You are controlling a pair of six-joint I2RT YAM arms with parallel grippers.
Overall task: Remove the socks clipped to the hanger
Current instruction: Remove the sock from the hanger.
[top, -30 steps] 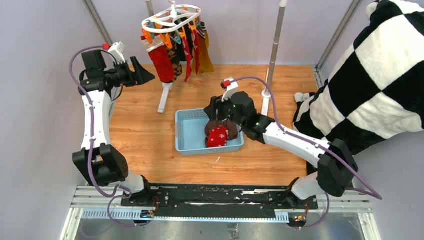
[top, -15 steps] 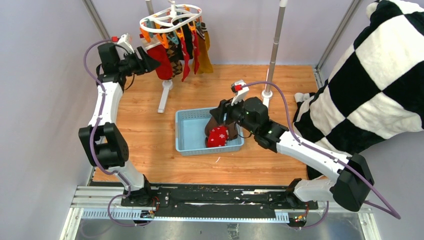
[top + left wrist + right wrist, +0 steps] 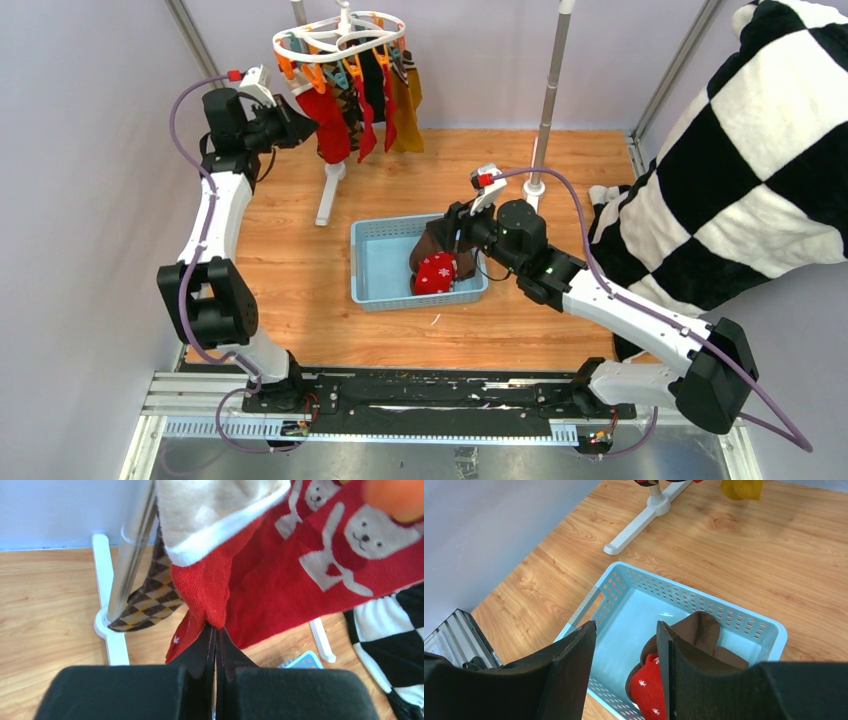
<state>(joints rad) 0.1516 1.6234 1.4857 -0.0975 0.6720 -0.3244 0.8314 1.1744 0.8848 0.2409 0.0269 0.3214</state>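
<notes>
left claw (image 3: 216, 632) pinches shut on the middle of the red sock (image 3: 202, 587); soft, stretchy, so a higher hold likely pulls cleaner.

White arms (image 3: 208, 225) with black joints (image 3: 215, 310), trailing purple cables (image 3: 173, 112)

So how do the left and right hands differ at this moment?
The left hand is shut on the middle of the white-cuffed red sock; the right hand is open and holds nothing. The left hand is raised up by the hanger; the right hand hovers above the blue basket. Both have black fingers.
</notes>
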